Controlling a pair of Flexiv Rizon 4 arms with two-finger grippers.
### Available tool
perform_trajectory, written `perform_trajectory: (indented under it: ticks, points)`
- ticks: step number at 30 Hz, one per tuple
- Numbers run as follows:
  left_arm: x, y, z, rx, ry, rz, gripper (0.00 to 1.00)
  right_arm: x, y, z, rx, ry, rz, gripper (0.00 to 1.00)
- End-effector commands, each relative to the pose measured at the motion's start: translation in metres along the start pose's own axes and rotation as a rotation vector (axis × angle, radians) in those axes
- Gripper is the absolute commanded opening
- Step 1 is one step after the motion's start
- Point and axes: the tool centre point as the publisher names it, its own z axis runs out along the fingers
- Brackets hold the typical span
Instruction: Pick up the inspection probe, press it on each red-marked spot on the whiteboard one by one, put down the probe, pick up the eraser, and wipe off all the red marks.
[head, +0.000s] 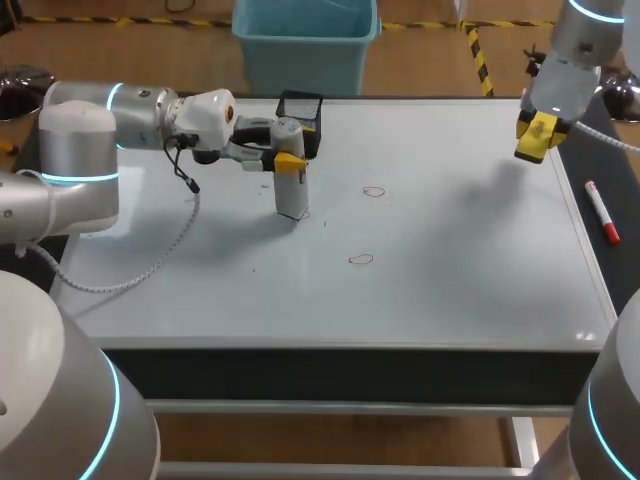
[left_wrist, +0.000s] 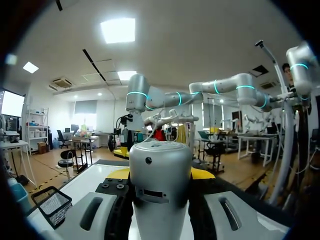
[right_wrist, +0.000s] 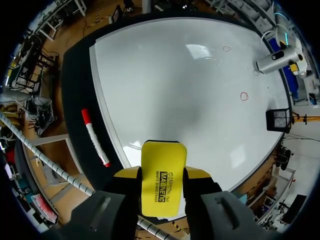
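Seen from above, the left gripper (head: 288, 160) is clamped side-on around the upper part of the probe (head: 291, 195). The probe stands upright on the whiteboard (head: 450, 290), in front of the wire basket (head: 300, 108) and to the left of the two red marks (head: 374, 191). Holding it vertical suits a straight downward press, though whether its foot actually touches the board is hard to say. The left arm lies low and nearly level, with its wrist turned sideways. The right gripper (head: 535, 140) hangs high over the far right corner, near a red marker (head: 602, 212) on the table's edge strip. The left wrist camera shows the probe's grey body filling the gap between both fingers, with the basket off to one side. The right wrist camera shows those fingers closed on a yellow eraser (right_wrist: 163, 177), pointing down at the board. That arm is probably parked clear of the probing, with the eraser ready for wiping. Both marks show unwiped.
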Motion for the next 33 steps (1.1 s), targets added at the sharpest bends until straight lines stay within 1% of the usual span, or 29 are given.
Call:
perform_trajectory:
  ticks: [1, 8, 18, 33]
  points:
    - [-0.006, 0.006, 0.001, 0.000, 0.013, -0.006, 0.00, 0.001, 0.000, -0.001, 0.001, 0.003, -0.002, 0.00]
    - [-0.008, 0.010, 0.002, -0.002, 0.018, -0.013, 0.00, 0.001, 0.000, -0.001, 0.001, 0.003, -0.002, 0.00]
    - [-0.010, 0.013, 0.004, -0.012, 0.023, -0.011, 0.00, 0.001, 0.000, -0.001, 0.001, 0.003, -0.002, 0.00]
    - [-0.010, 0.019, 0.005, -0.029, 0.031, -0.024, 0.00, 0.001, 0.000, -0.001, 0.001, 0.003, -0.002, 0.00]
